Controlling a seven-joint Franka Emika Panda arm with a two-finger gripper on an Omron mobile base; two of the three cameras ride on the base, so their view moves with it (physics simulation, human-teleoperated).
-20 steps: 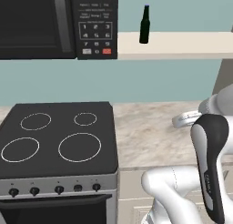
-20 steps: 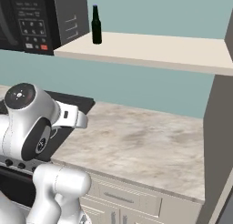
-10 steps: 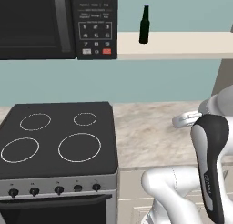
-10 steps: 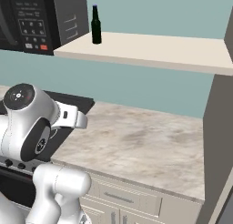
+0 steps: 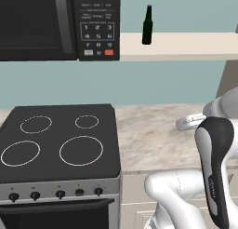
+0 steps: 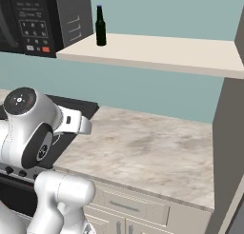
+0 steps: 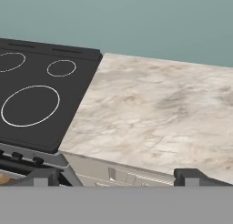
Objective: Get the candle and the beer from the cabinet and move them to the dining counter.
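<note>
Beer (image 5: 147,25) stands upright on the cabinet (image 5: 186,45), near the shelf's left end, just beside the black microwave (image 5: 56,23) but not touching it. From the right base camera the same bottle (image 6: 100,26) sits close to the microwave's side wall (image 6: 71,16), with the rest of the cream shelf slab (image 6: 162,52) stretching away to the right.

Gripper (image 7: 116,175): jaws wide apart, nothing between them. The two dark fingertips (image 7: 43,176) show at the bottom of the hand camera, one at each side. The gripper is well below the shelf and apart from the bottle, facing the marbled surface (image 7: 154,114) next to the stove.

Black stove (image 5: 58,139) with four white ring burners sits under the microwave; a row of knobs runs along its front edge. The marbled surface (image 6: 143,152) joins its right side. Teal wall behind. Cream drawers under the surface (image 6: 128,207).

The arm (image 5: 214,167) is folded low in front of the surface.
</note>
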